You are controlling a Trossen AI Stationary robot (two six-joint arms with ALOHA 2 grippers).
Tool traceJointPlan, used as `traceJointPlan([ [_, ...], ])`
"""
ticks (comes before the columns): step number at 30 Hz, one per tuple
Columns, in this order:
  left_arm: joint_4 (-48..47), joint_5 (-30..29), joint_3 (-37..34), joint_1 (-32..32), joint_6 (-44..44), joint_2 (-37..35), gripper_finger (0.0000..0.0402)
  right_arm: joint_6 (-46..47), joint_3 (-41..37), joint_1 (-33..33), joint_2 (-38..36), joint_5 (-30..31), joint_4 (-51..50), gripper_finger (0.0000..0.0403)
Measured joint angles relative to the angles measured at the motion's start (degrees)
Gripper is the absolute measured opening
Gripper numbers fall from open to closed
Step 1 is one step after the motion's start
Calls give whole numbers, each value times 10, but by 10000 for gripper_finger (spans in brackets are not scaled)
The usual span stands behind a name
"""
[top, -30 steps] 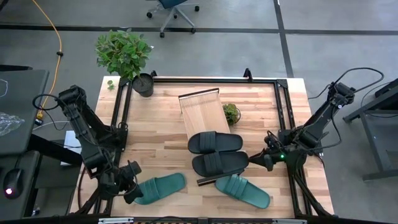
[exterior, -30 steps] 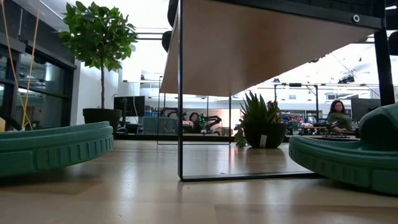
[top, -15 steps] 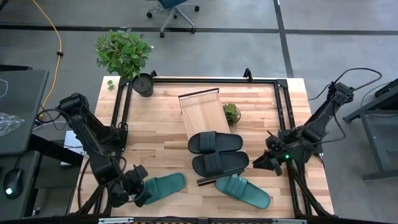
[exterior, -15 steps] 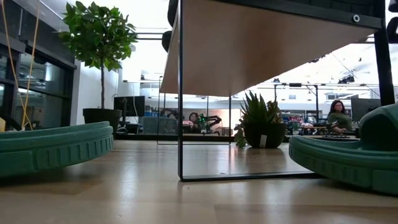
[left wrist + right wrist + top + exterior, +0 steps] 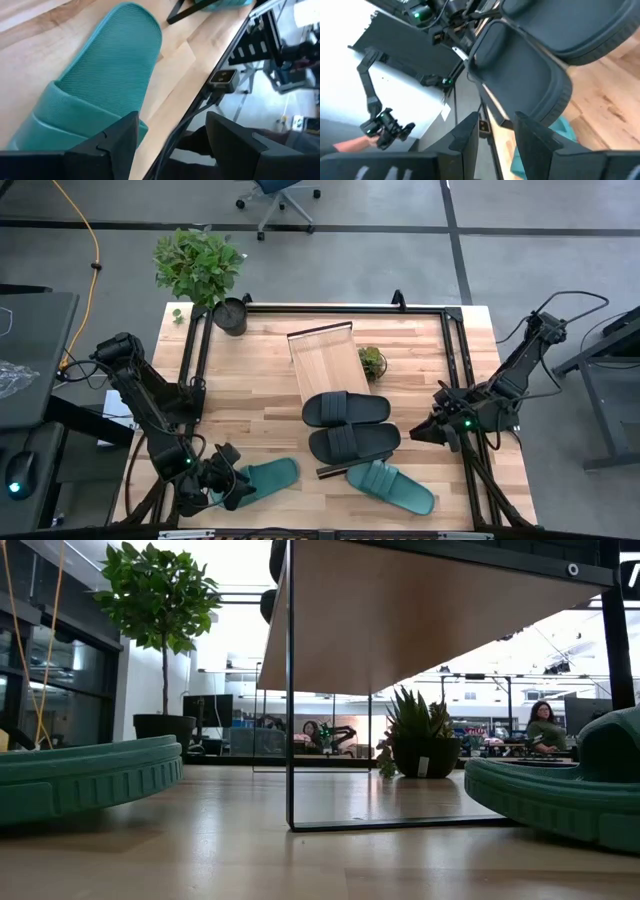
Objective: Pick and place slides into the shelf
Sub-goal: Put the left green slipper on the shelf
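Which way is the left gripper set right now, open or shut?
Open. In the left wrist view the left gripper shows a wide gap between its fingers, poised at the strap end of a teal slide.

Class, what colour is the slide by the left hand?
Teal green slide, clearest in the left wrist view.

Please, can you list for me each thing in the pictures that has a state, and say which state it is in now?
Left gripper: open, at the strap end of the left green slide.
Left green slide: flat on the table, not lifted.
Right green slide: flat on the table, untouched.
Two black slides: lying on the shelf plank.
Shelf: upright on the table.
Right gripper: open, holding nothing, beside the black slides.
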Motion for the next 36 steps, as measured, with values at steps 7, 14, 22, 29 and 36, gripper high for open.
traceJointPlan([
  [7, -3, 16, 0, 2, 118, 0, 221, 21, 0, 0, 0, 43, -11, 113],
  [14, 12, 88, 0, 15, 338, -22, 221, 75, 0, 0, 1, 74, -51, 113],
  [22, 11, 251, 0, 113, 691, -95, 221, 127, 0, 0, 1, 112, -83, 113],
  [29, 16, 483, 0, 203, 885, -123, 220, 163, 0, 0, 3, 137, -84, 113],
  [36, 1, 612, 0, 251, 969, -118, 220, 170, 0, 0, 11, 139, -87, 113],
])
